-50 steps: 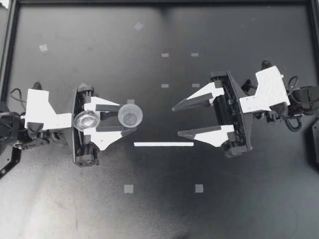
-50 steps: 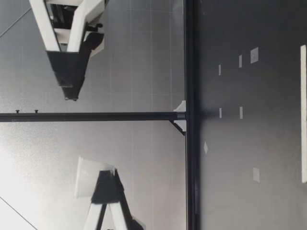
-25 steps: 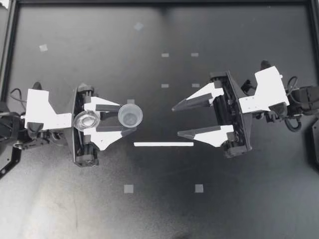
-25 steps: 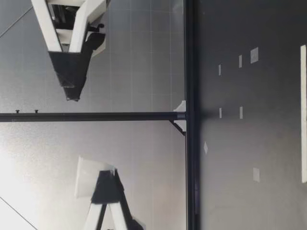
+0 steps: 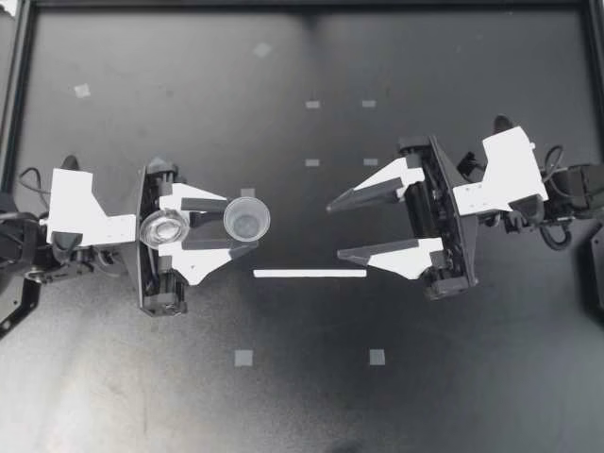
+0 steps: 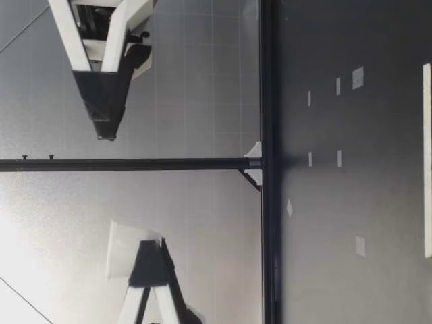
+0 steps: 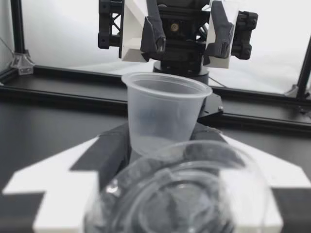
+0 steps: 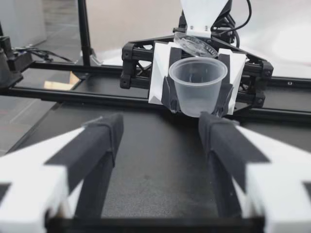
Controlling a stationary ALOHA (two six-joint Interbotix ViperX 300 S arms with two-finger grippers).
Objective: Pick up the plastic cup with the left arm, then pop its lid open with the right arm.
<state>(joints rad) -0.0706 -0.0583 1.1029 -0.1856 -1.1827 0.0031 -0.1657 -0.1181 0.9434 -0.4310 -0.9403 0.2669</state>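
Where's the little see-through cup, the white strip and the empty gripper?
clear plastic cup [image 5: 246,218], top view, the cup's inside bottom.
white strip [image 5: 310,274], top view, its middle.
right gripper [image 5: 334,230], top view, midway between its open fingertips.

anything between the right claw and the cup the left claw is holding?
Nothing visible. The right claw is open and faces the cup in the left claw across a clear gap. A white strip lies flat on the table, beside that line.

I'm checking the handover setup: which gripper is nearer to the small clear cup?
Left. My left gripper is shut on the clear cup; my right gripper is open, facing it across a gap.
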